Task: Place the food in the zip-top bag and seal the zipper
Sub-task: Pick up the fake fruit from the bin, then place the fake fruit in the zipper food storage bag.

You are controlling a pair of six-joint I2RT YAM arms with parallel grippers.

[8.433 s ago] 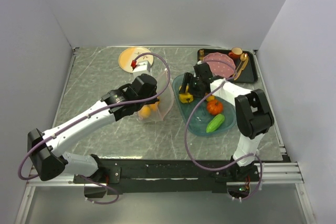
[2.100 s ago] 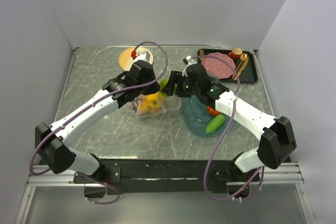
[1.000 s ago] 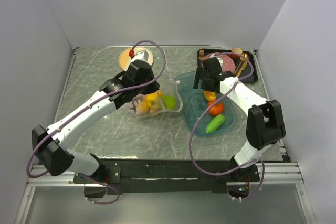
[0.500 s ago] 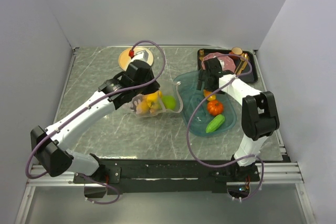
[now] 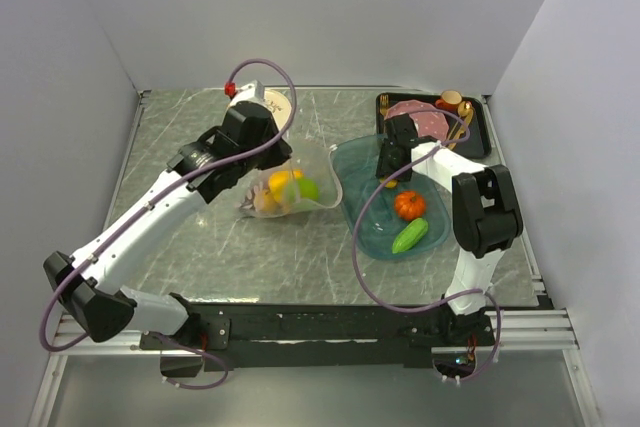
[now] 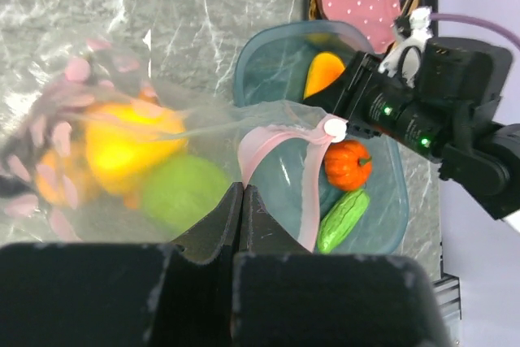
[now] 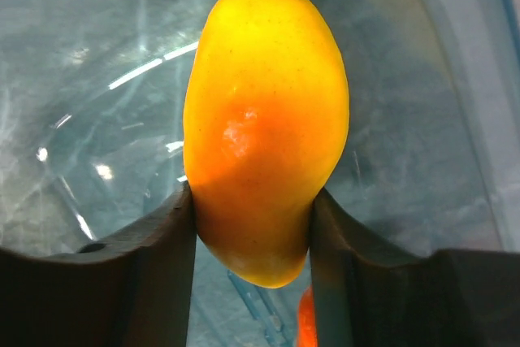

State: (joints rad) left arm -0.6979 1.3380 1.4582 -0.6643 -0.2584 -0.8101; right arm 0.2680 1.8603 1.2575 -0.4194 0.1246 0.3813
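**Robotics laboratory test cell, overhead view.** Plain pale grey wall panels [image 5: 320,7] box in a marbled grey tabletop [image 5: 300,257] on three sides (the near side, where the arms are mounted, is open). Two white-and-black jointed robot arms, the left arm [image 5: 150,212] and the right arm [image 5: 470,209], are bolted to a black base bar [image 5: 320,325] on a silver aluminium rail [image 5: 540,322]. Purple cables [image 5: 353,257] loop free. The produce is glossy plastic: a red-orange toy pumpkin [image 5: 408,204] and a green toy cucumber [image 5: 410,235] in a teal oval tray [image 5: 352,159].
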